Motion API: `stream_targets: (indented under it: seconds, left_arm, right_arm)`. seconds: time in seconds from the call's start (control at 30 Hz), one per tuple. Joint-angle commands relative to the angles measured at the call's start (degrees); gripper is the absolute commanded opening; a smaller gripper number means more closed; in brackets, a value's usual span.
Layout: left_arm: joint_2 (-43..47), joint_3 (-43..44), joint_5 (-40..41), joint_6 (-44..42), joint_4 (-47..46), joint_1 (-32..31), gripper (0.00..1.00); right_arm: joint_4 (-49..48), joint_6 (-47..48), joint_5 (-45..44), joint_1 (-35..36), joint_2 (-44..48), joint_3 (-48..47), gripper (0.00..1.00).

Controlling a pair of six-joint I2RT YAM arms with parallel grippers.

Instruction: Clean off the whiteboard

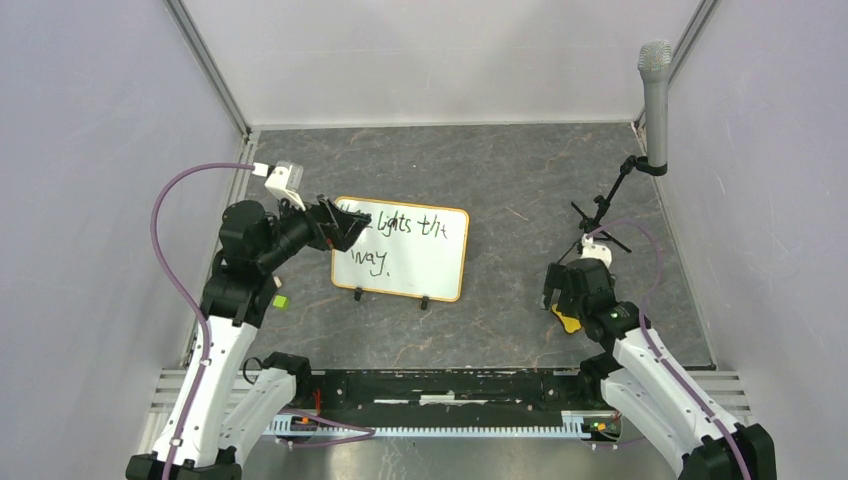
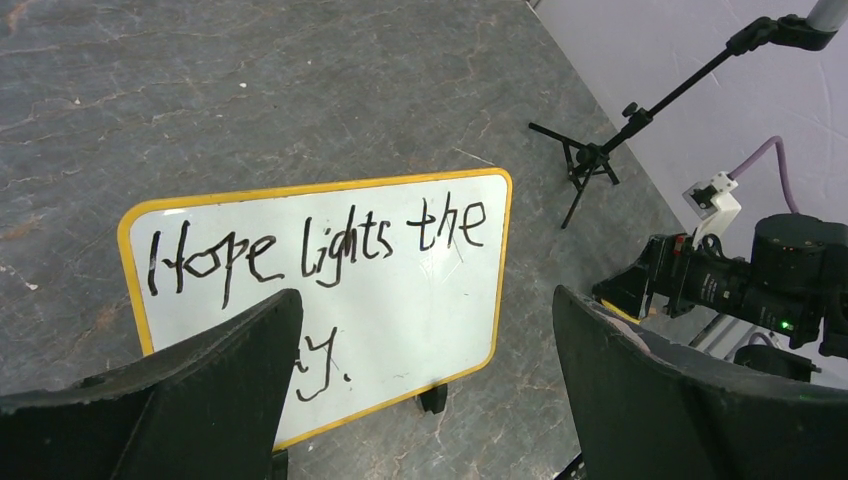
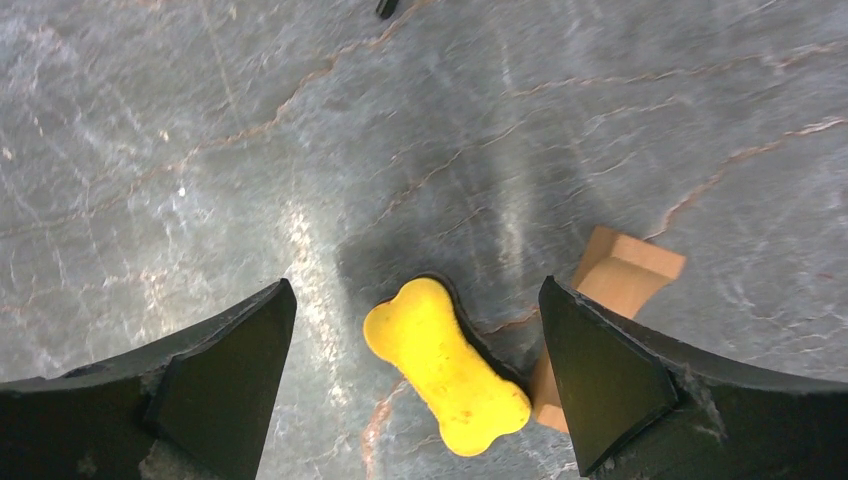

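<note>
Whiteboard: on the left-centre of the grey marbled surface, long sides running left to right, orange-yellow frame intact all round. Black handwriting reads "Hope lights the way." Two black clip feet sit on its near edge. The board leans rather than lying flat.

Left claw: jaws spread wide, nothing held. In the top view it hangs over the board's far left corner and covers the first word. Its wrist view looks down the board face between the two fingers.

Right claw: jaws spread wide, nothing held. It is on the right side, well apart from the board, pointing down at a yellow bone-shaped pad. The pad lies on the surface between the fingers, touching neither. A tan wooden block sits just beside the pad on its right.

Edges and room: bare surface runs from the board's right edge to the right claw, and from its far edge to the back wall. A microphone stand occupies the far right corner, its tripod near the right wall. A small green item lies by the left arm, near the left edge.
</note>
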State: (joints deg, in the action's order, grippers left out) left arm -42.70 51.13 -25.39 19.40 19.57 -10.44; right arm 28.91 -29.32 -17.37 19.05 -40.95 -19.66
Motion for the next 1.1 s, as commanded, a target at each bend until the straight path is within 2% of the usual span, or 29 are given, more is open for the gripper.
stream_targets:
  seconds: [0.0, 0.33, 0.57, 0.73, 0.87, 0.97, 1.07]
  left_arm:
    - [-0.9, -0.4, 0.7, -1.3, -0.3, -0.6, 1.00]
    - [-0.5, -0.9, 1.3, -1.2, -0.3, -0.6, 1.00]
    - [-0.3, -1.0, 1.5, -1.1, -0.6, -0.6, 1.00]
    - [0.0, -1.2, 1.6, -1.1, -0.6, -0.6, 1.00]
    - [0.2, -1.2, 1.5, -1.1, -0.6, -0.6, 1.00]
    - [0.3, -1.2, 1.2, -1.1, -0.9, -0.6, 1.00]
    - [0.6, -1.5, 1.4, -1.1, -1.0, -0.6, 1.00]
  right_arm:
    - [1.5, 1.4, 7.3, -0.1, -1.7, -1.3, 0.98]
    - [1.6, 1.5, 12.5, 0.6, -5.2, -0.6, 0.99]
    - [4.3, -3.1, 12.0, 9.3, -4.6, 0.1, 0.99]
    - [5.4, -6.6, 7.0, 15.5, -5.8, -1.5, 0.99]
    - [7.4, -8.8, -0.7, 15.5, -4.9, -1.6, 0.89]
    - [7.8, -11.7, -5.9, 15.5, -5.2, -1.7, 0.87]
    - [7.4, -11.8, -7.5, 15.5, -5.1, -2.2, 0.79]
